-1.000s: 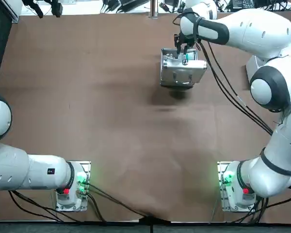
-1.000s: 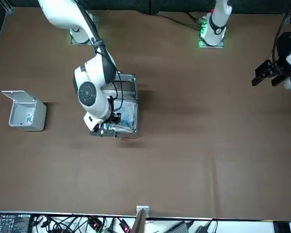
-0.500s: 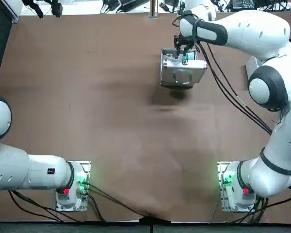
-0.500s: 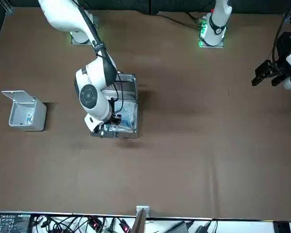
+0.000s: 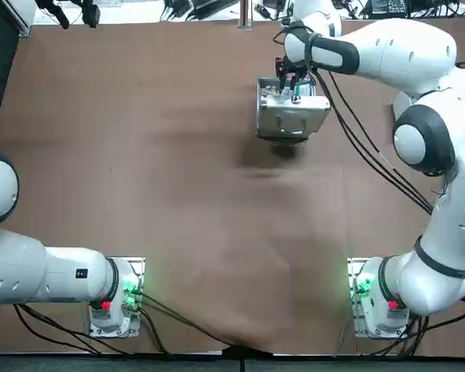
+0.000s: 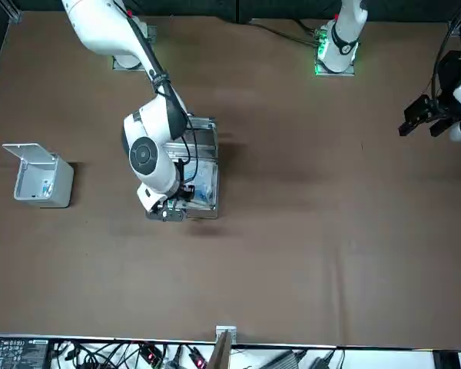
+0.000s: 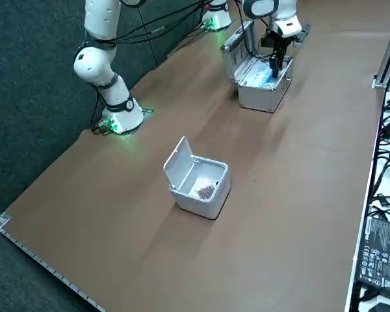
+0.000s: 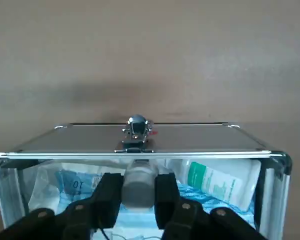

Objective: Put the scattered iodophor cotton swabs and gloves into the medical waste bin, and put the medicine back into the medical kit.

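The right jaws reach into the open medical kit (image 5: 292,116) at the far side of the counter (image 5: 178,194), clamped on a grey-capped medicine bottle (image 8: 138,187) over the blue packets (image 8: 65,182) inside. 1 white, green-labelled tube (image 8: 220,181) lies beside it. The waste bin (image 7: 198,181) stands well apart, lid up, with something brown (image 7: 206,190) inside.

right arm (image 5: 403,46) white, black cables (image 5: 376,155) | right gripper (image 8: 137,192) black | base (image 5: 378,306) lit green

A robotics lab: cabled robot arms (image 5: 418,46) bolted to a table (image 5: 178,194), electronics (image 7: 377,250) alongside.
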